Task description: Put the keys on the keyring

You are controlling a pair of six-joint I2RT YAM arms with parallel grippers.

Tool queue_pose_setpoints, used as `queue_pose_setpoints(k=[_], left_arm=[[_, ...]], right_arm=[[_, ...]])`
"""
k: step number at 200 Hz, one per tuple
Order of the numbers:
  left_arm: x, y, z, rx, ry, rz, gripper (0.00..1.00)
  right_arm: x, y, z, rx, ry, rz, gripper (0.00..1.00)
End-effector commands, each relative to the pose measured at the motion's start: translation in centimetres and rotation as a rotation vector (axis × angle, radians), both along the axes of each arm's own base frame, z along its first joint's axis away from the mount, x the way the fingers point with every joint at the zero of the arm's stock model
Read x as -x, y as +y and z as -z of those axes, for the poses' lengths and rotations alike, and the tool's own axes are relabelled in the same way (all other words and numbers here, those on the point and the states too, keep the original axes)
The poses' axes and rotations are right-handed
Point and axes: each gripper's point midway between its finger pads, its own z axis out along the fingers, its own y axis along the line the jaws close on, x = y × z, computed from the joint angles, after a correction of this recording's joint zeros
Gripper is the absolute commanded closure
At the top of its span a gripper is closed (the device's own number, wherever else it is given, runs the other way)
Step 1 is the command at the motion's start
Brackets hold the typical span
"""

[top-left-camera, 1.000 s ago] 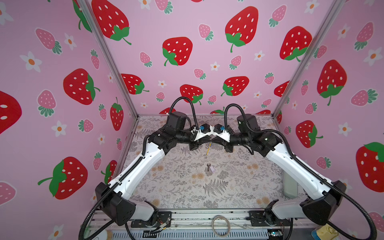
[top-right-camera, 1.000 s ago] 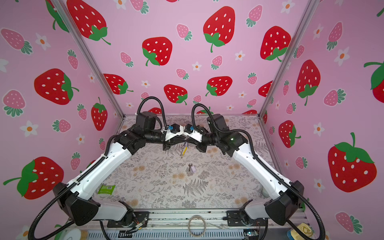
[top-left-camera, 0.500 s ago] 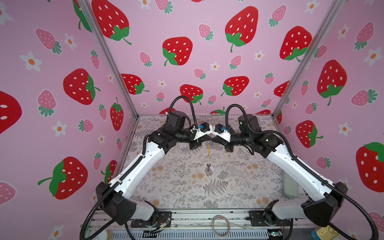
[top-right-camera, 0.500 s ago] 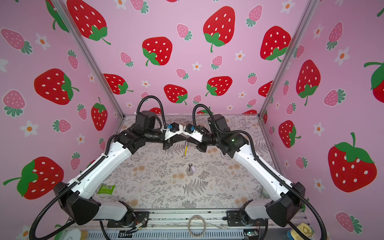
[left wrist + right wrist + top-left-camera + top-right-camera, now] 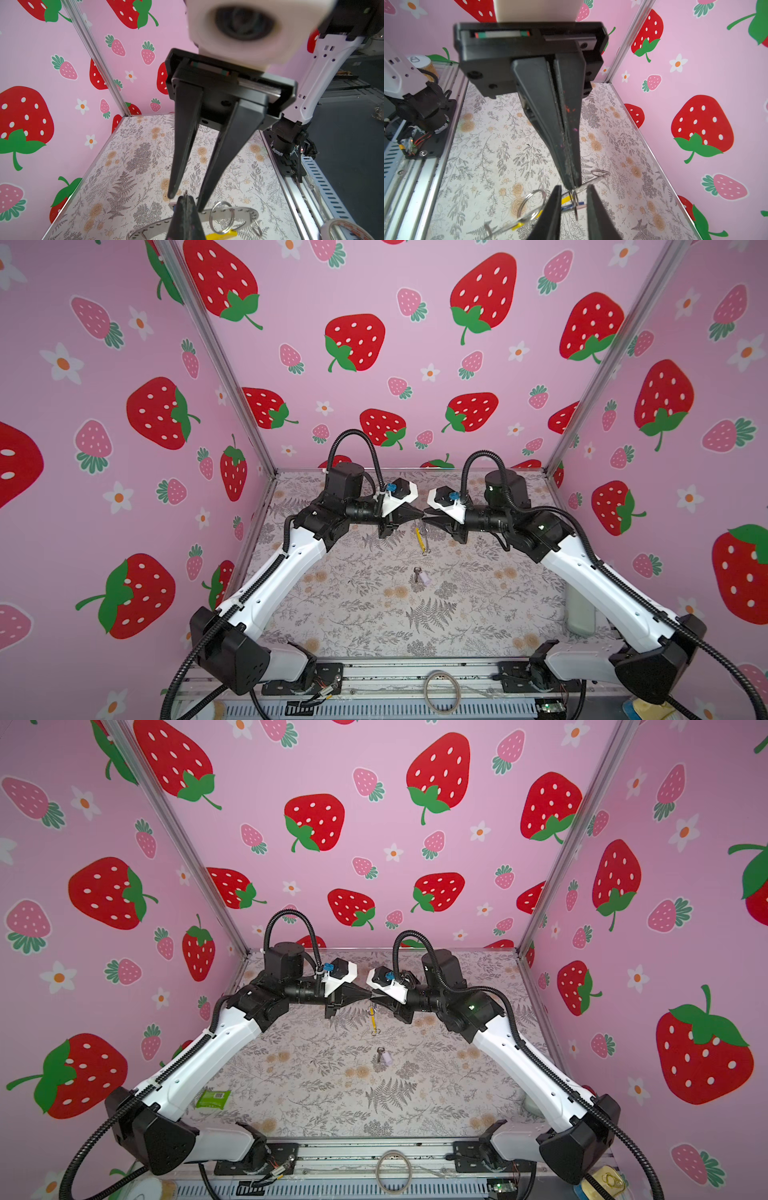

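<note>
Both grippers meet tip to tip above the middle of the table. My left gripper [image 5: 419, 514] is shut on the keyring [image 5: 422, 537], which hangs below it with its yellow section down. In the left wrist view the keyring [image 5: 230, 212] is a grey perforated band carrying metal loops [image 5: 221, 216]. My right gripper [image 5: 574, 188] is open, its fingers [image 5: 553, 209] straddling the left gripper's tip. A key with a blue tag [image 5: 575, 204] hangs on a small loop between them. The key with a lilac tag [image 5: 419, 575] lies on the table below.
A plain pale hoop [image 5: 441, 691] lies on the front rail. A green packet [image 5: 212, 1099] sits near the left arm's base, and a pale container [image 5: 579, 612] stands by the right wall. A tape roll [image 5: 342, 228] lies outside the front rail.
My right gripper has opened and let go. My left gripper has closed fully on the keyring, which now hangs straight down from it alone.
</note>
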Motion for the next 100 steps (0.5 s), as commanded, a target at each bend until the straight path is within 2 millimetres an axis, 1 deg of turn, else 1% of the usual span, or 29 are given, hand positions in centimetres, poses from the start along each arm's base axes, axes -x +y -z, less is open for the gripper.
queue_pose_setpoints(k=[1,18,46,51,74,100], left_arm=[[0.6,0.1,-2.4,0.079,-0.05,0.027,1.0],[0.6,0.1,-2.7,0.099,-0.061,0.022,1.0],[0.6,0.3,-3.4,0.135,-0.074,0.009,1.0],[0.5,0.3,-3.5,0.14,-0.075,0.007,1.0],[0.5,0.4,-3.9,0.162,-0.084,-0.003,1.0],[0.4,0.4,-4.3,0.188,-0.094,-0.01,1.0]], right_arm=[[0.2,-0.4,-0.9,-0.036,-0.023,0.0,0.71],[0.0,-0.7,-0.6,-0.034,-0.014,0.008,0.68],[-0.1,-1.1,0.0,-0.028,0.001,0.022,0.66],[-0.3,-1.1,-0.5,-0.046,-0.016,0.028,0.66],[-0.5,-1.5,-0.5,-0.059,-0.018,0.048,0.66],[-0.3,-1.8,-1.2,-0.084,-0.035,0.046,0.68]])
